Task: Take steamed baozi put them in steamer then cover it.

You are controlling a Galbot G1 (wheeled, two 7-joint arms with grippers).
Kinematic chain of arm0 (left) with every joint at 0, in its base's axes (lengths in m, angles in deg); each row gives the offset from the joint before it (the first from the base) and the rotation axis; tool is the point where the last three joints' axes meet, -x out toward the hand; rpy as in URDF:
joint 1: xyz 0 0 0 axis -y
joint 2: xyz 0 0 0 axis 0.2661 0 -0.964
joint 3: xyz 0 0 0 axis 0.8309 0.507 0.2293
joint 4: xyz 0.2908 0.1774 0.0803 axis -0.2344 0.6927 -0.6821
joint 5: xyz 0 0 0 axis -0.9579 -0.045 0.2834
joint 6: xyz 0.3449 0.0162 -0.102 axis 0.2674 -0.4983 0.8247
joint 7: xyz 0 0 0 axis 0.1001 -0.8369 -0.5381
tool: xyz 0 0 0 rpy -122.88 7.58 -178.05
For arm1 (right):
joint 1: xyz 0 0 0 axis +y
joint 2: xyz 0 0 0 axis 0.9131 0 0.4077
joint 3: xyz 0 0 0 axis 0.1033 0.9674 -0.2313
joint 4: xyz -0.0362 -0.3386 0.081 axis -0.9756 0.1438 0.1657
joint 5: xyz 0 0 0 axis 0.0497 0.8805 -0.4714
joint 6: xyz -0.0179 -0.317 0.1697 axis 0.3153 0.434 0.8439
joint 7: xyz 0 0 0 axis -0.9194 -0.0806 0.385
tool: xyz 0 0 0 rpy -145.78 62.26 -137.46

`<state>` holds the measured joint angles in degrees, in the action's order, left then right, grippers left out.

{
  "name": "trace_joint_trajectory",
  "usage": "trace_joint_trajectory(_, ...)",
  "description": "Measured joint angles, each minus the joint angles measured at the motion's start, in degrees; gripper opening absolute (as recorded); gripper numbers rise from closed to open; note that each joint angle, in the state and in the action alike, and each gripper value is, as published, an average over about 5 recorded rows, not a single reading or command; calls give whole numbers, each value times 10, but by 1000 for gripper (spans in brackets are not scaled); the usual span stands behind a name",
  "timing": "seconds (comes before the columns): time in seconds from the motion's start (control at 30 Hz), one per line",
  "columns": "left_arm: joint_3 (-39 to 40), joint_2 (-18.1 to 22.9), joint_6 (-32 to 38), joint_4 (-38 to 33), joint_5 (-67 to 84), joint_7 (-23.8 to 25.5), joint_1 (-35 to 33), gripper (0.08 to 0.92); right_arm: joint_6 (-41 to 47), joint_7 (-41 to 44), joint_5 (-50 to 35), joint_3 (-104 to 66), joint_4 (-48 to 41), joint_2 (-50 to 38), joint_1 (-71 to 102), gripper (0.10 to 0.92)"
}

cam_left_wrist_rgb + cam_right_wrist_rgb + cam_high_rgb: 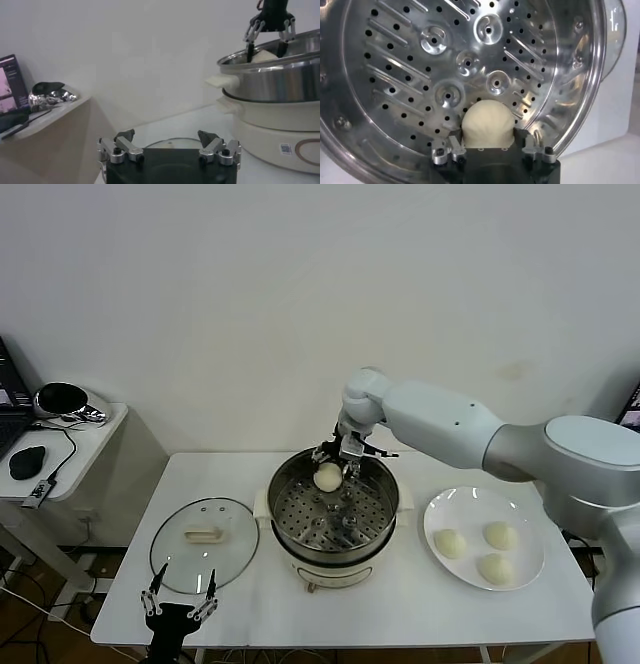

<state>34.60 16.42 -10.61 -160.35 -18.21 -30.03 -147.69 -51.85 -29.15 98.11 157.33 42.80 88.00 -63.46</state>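
The steamer [385, 484] stands mid-table, its perforated tray [445, 60] bare except for one steamed baozi [328, 476] at the far side. My right gripper [340, 469] reaches down into the pot from behind. It is open, and the bun [487, 122] sits between its spread fingers. Three more baozi [450, 544] [500, 535] [494, 568] lie on the white plate [435, 524] to the right. The glass cover [205, 544] lies flat on the table left of the steamer. My left gripper [181, 594] hovers open at the cover's near edge, holding nothing.
A small side table [60, 434] with a mouse, cables and a dark helmet-like object stands off to the left. The white wall runs close behind the steamer. The table's front edge [350, 639] lies just past the left gripper.
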Motion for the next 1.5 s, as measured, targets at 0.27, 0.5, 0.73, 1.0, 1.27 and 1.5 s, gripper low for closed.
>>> trace_joint_trajectory(0.27, 2, 0, -1, -6, -2, 0, -3, 823, 149, 34, -126, 44, 116, -76, -84, 823)
trace_joint_trajectory(0.5, 3, -7, -2, -15, -4, -1, -10, 823, 316, 45, -196, 67, 232, -192, -140, 823)
trace_joint_trajectory(0.73, 8, -12, -2, -20, -7, -1, -14, 823, 435, 49, -212, 71, 318, -328, -149, 823)
trace_joint_trajectory(1.0, 10, -12, -2, -19, -11, -1, -15, 823, 491, 55, -190, 44, 346, -422, -87, 823)
trace_joint_trajectory(1.27, 5, -7, -2, -21, -11, -1, -19, 823, 498, 60, -156, -33, 314, -447, 32, 823)
trace_joint_trajectory(1.5, -3, -5, -1, -22, -11, -1, -22, 823, 485, 66, -129, -97, 273, -442, 125, 823)
